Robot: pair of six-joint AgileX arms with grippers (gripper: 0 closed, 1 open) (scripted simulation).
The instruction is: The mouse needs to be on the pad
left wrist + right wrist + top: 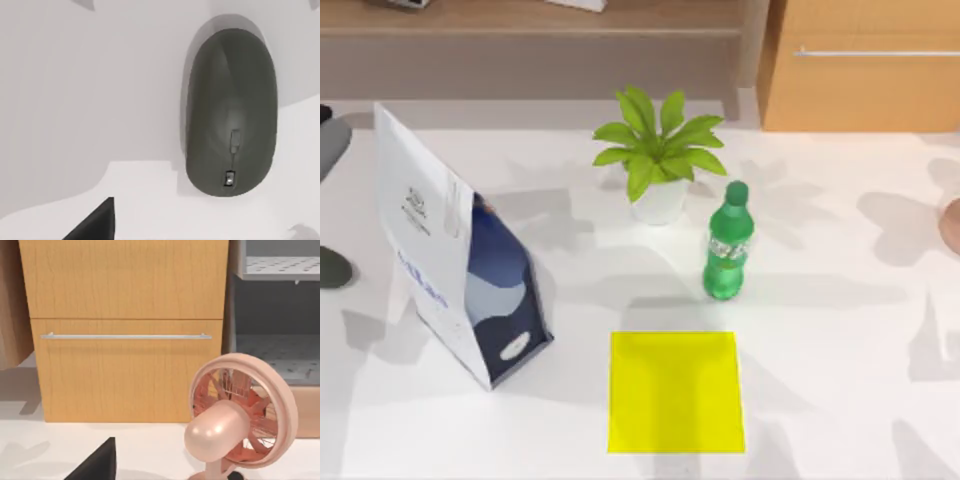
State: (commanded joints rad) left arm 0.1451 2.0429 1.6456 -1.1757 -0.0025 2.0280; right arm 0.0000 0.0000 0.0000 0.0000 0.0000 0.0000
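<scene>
The mouse (pixel 231 110) is a dark grey rounded oval lying on the white table, close beneath my left wrist camera. In the top view the mouse (pixel 332 268) sits at the table's far left edge, left of the paper bag. A black corner of my left gripper (pixel 95 227) shows near it, apart from the mouse. My left arm (pixel 328 150) is at the left edge, behind the mouse. The pad (pixel 675 392) is a flat bright yellow square at the front middle, bare. A black corner of my right gripper (pixel 95 465) shows over the table, facing a cabinet.
A white-and-navy paper bag (pixel 460 260) stands between the mouse and the pad. A green bottle (pixel 728 250) stands just behind the pad's right corner, a potted plant (pixel 658 160) behind that. A pink fan (pixel 235 420) stands at the right edge before a wooden cabinet (pixel 125 330).
</scene>
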